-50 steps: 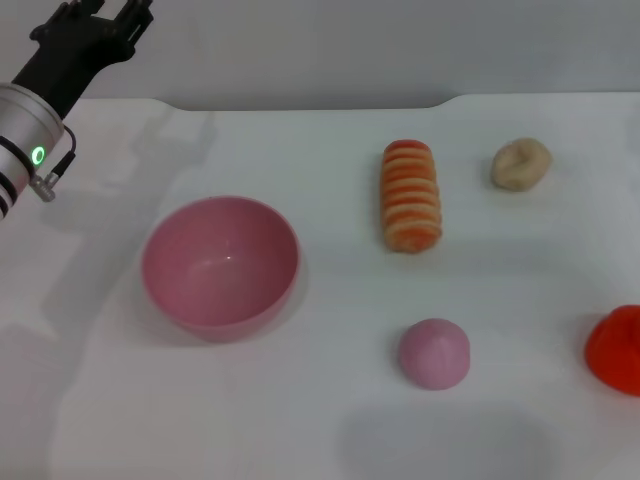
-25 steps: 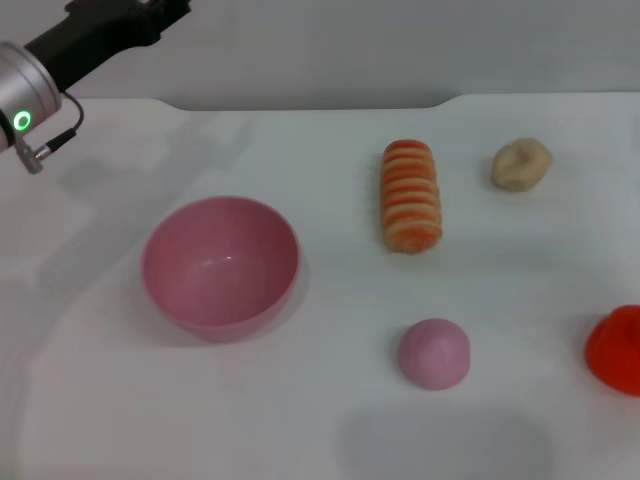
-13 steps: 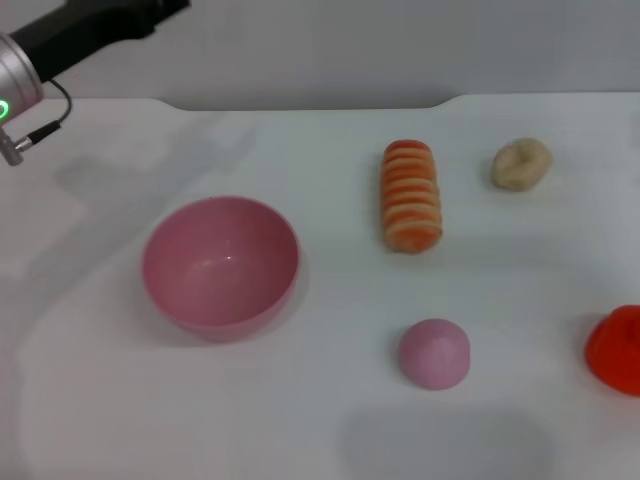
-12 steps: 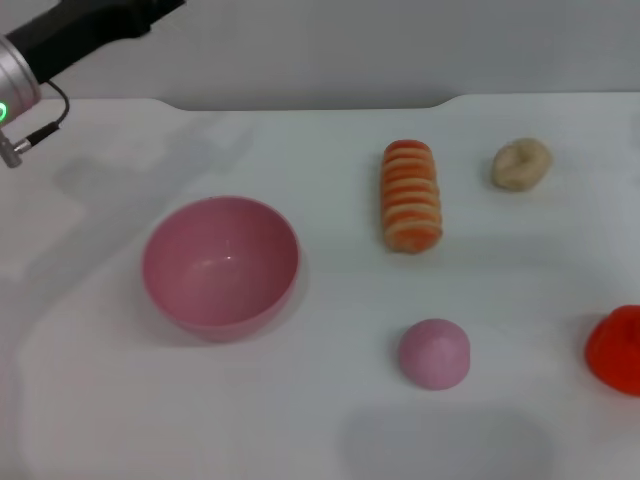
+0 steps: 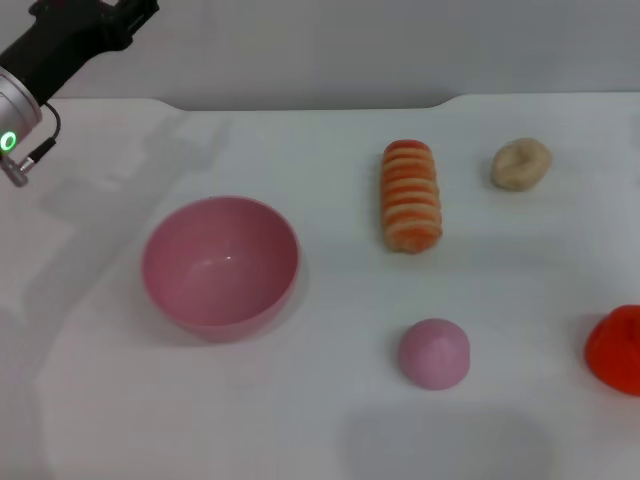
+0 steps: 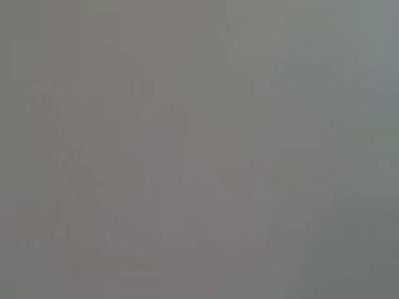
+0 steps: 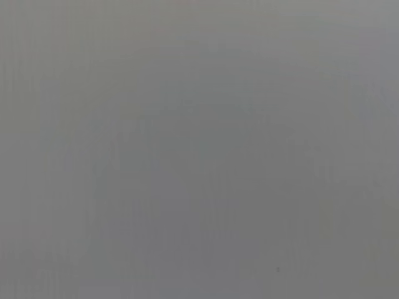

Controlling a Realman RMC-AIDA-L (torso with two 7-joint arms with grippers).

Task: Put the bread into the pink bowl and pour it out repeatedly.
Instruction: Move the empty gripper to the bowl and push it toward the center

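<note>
- A white bench (image 5: 300, 420) fills the head view, with a plain grey wall behind its far edge, where a notch steps the edge back on the right half.
- The pink bowl (image 5: 220, 265) stands upright on the left half of the bench, mouth up, with nothing inside it but a small glint on its glossy floor.
- The bread (image 5: 410, 194) lies flat on the bench to the right of the bowl and a little farther back, well apart from it. Its orange-and-cream striped face is up and its long axis runs away from the robot.
- A small beige rounded lump (image 5: 520, 163) sits to the right of the bread, near its far end but not touching it.
- A pink dome-shaped bun (image 5: 434, 352) rests nearer the robot, in front of the bread and apart from it.
- A red object (image 5: 616, 347) is cut off by the right edge of the head view; only part of its rounded shape shows.
- The left gripper (image 5: 118, 14) is raised in the top left corner, above the far left of the bench and well clear of the bowl. Its dark body runs into the top edge of the view, so I cannot tell whether it is released or clenched. A green light glows on the silver wrist below it.
- The right gripper shows in no view.
- Both wrist views show only a flat grey field with nothing recognisable.
</note>
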